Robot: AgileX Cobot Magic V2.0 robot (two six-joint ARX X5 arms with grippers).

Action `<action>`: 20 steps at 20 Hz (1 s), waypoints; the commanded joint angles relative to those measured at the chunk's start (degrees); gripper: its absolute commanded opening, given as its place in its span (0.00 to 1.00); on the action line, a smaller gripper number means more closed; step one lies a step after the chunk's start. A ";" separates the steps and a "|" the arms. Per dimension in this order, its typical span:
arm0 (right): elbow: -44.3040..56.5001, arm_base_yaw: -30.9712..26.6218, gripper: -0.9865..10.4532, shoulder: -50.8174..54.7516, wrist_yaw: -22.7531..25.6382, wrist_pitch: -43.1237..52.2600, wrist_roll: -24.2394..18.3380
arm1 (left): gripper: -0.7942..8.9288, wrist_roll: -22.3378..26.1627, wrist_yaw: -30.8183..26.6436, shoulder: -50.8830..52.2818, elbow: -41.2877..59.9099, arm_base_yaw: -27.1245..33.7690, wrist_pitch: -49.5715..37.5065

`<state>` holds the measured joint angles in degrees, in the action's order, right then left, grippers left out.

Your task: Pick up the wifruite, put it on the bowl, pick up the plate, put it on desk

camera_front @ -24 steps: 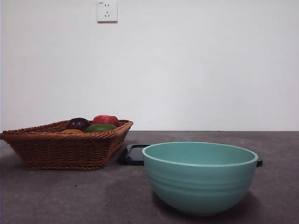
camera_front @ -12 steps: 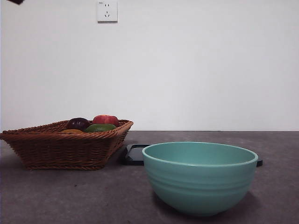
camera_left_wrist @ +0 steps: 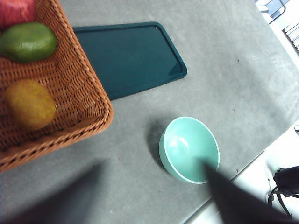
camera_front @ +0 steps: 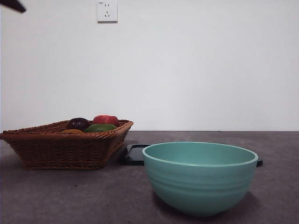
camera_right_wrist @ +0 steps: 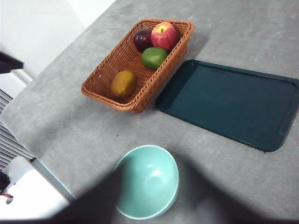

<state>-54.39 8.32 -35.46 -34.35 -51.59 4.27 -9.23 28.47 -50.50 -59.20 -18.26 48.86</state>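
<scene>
The wifruite (camera_left_wrist: pixel 29 103) is an orange-brown oval fruit lying in the brown wicker basket (camera_left_wrist: pixel 88 88), near its front corner; from the front only a sliver of the wifruite (camera_front: pixel 71 131) shows over the rim. The mint-teal bowl (camera_front: pixel 200 177) stands empty on the desk (camera_front: pixel 70 196). Behind it lies the plate (camera_right_wrist: pixel 229 102), a flat dark teal rectangle. My left gripper (camera_left_wrist: pixel 154 200) hovers high above the basket corner and the bowl, open and holding nothing. High over the bowl (camera_right_wrist: pixel 147 182), my right gripper (camera_right_wrist: pixel 154 205) is open and empty too.
The basket (camera_right_wrist: pixel 135 60) also holds a green fruit (camera_right_wrist: pixel 153 57), a dark purple fruit (camera_right_wrist: pixel 142 38) and a red apple (camera_right_wrist: pixel 164 35). A black arm tip (camera_front: pixel 11 5) shows at the front view's top left corner. The desk edge runs close to the bowl (camera_left_wrist: pixel 189 149).
A black arm tip has come into the front view's top left corner and grown larger. Basket, bowl and plate have not moved.
</scene>
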 commanded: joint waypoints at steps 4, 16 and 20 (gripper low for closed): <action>-1.11 0.22 0.60 -0.33 -0.15 0.57 -0.46 | 0.76 1.09 0.26 -0.33 -1.42 -0.20 -2.95; -1.22 0.15 0.60 0.96 -0.17 -0.02 0.24 | 0.75 3.02 -10.86 -11.82 -11.43 -0.20 8.46; -1.22 0.15 0.60 1.81 -0.15 -1.20 0.24 | 0.75 2.97 -15.39 -22.47 -18.58 -0.72 11.67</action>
<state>-54.39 8.32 -33.54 -34.41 -53.06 4.34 -6.87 13.15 -72.12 -76.73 -18.65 60.66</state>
